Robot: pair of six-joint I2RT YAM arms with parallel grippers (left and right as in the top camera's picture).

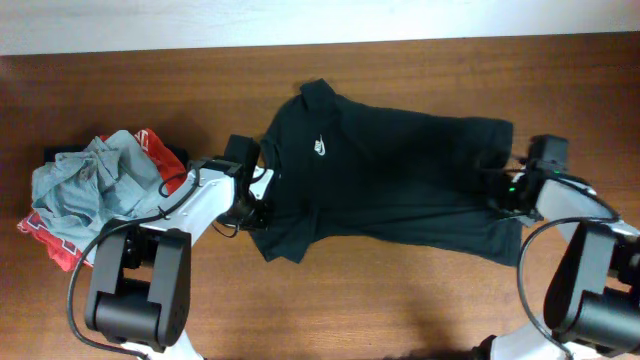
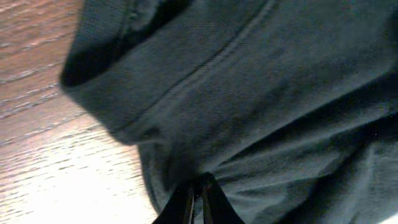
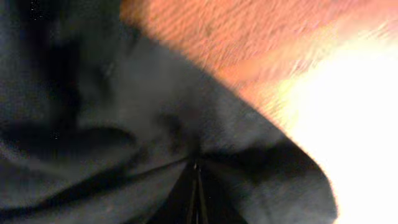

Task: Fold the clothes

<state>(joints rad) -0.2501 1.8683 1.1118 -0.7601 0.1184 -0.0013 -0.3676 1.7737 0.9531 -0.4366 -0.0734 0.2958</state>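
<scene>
Risk at the pinch: both grips look shallow to us. Each has only a small gather of cloth at the very tips, so a quick lift or an uneven pull could let the soft fabric slide free.
Risk in the fold: if the two arms travel at different speeds, we expect the shirt to twist or bunch instead of laying over flat.
Left gripper: the fingers are pressed nearly together with only a thin slit between them. The cloth puckers into them, so we judge it is clamped on the black T-shirt.
Right gripper: it is closed just as narrowly, with creases in the fabric running into the tips — holding the same shirt by its right-hand edge.
Seam beside the left grip: a stitched, rolled edge lies just above the fingers. It is probably a sleeve, but we cannot tell for sure.
T-shirt: it is spread across the middle of the wooden table, white chest logo facing up — rumpled, not yet folded.
Other clothes: a heap of grey-blue and red-and-white garments lies at the left end, apart from the shirt and near the left arm.
</scene>
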